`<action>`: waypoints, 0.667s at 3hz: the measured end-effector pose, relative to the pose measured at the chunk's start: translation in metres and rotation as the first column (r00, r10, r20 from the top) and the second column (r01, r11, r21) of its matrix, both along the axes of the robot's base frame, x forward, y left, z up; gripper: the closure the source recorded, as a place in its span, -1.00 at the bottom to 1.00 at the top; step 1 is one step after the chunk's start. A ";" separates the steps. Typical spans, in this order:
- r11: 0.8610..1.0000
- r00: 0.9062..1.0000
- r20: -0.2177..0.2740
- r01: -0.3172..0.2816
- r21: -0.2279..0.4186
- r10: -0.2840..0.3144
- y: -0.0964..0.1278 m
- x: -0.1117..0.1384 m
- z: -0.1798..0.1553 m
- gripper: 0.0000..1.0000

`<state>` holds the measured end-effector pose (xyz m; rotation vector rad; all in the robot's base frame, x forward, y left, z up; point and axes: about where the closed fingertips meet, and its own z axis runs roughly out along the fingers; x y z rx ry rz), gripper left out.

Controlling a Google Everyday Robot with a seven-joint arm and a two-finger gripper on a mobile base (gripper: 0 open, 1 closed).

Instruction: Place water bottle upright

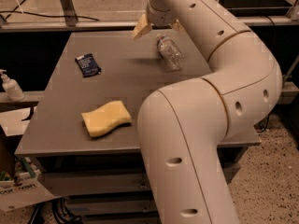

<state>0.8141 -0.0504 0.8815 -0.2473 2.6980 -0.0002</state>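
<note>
The water bottle (170, 53) is clear ribbed plastic and lies on its side at the back right of the grey table (60, 139), its cap end pointing toward the far edge. My gripper (158, 28) hangs just above and behind the cap end. Its tan fingertips (139, 29) are spread apart on either side of the bottle's top, and it holds nothing. My arm's large cream links fill the right and front of the view and hide part of the table's right side.
A yellow sponge (106, 118) lies at the front left of the table. A small dark packet (88, 64) lies at the back left. A white pump-dispenser bottle (9, 85) stands off the table at the left. A metal rail (70, 24) runs behind the table.
</note>
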 end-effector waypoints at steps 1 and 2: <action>0.999 0.999 0.001 0.037 -0.011 -0.037 -0.015 0.008 -0.004 -1.00; 0.998 0.998 -0.011 0.056 -0.016 -0.057 -0.024 0.010 -0.011 -1.00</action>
